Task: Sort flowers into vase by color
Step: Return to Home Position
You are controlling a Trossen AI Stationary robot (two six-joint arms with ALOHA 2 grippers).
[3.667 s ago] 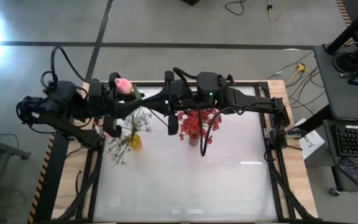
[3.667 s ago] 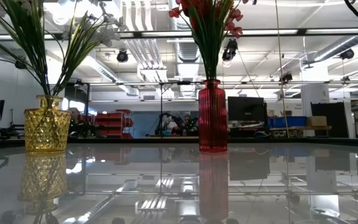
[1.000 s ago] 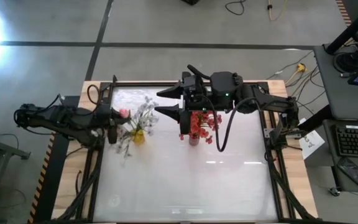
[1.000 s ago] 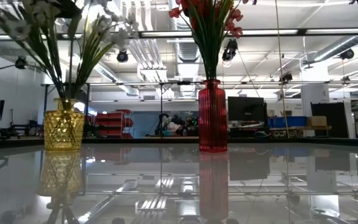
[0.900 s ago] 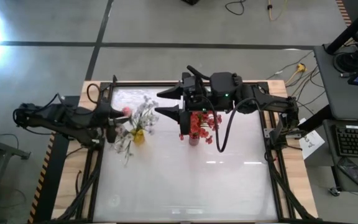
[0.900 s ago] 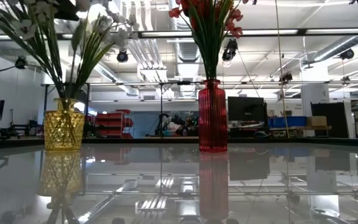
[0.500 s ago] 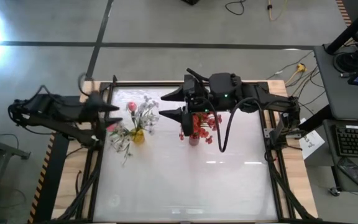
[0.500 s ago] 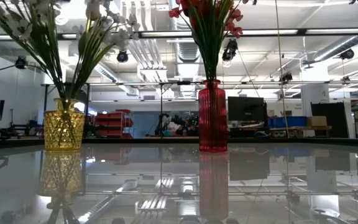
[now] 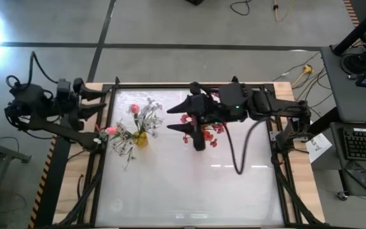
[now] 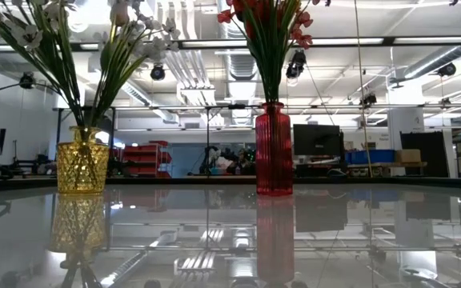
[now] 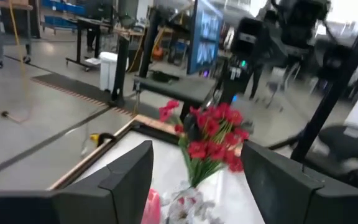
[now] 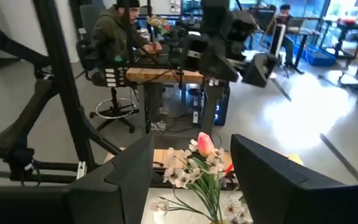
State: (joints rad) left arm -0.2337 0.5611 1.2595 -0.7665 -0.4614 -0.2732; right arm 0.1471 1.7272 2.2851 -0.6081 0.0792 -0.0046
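A yellow glass vase [image 9: 140, 139] [image 10: 82, 160] stands on the table and holds white sprays [image 9: 146, 116] and pink buds [image 9: 134, 109] by their stems. To its right a red vase [image 10: 274, 149] holds the red flowers [image 9: 203, 129] [image 11: 213, 134]. My left gripper [image 9: 105, 100] [image 11: 196, 149] is open, drawn back over the table's far left corner, clear of the flowers. My right gripper [image 9: 174, 119] [image 12: 191, 142] is open above the red flowers, pointing toward the yellow vase, with nothing between its fingers.
The tabletop [image 9: 189, 184] is glossy white with a wooden frame [image 9: 300, 191]. A second pink bud [image 9: 111, 130] leans out of the yellow vase toward the left edge. People sit at desks [image 12: 120, 37] in the room beyond the table.
My left gripper has opened, let go of the pink flower and pulled back toward the table's far left corner. The pink flower now stands in the yellow vase among the white sprays. My right gripper has shifted slightly toward the near and right edges.
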